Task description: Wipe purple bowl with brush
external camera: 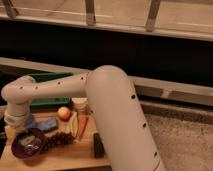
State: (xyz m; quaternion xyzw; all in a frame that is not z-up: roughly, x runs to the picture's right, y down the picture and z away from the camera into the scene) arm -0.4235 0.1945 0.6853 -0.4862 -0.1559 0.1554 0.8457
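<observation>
The purple bowl [28, 143] sits at the front left of the wooden table [65, 159], dark and glossy inside. My gripper [16, 121] is at the end of the big white arm [107, 107], low over the table just behind the bowl's back-left rim. The brush does not show; it is hidden or out of view.
Beside the bowl lie dark grapes [58, 140], a blue object [48, 125], an orange fruit [63, 113], a carrot [82, 127], a white cup [79, 104] and a flat black block [98, 146]. A green item [49, 101] stands behind. The arm covers the table's right side.
</observation>
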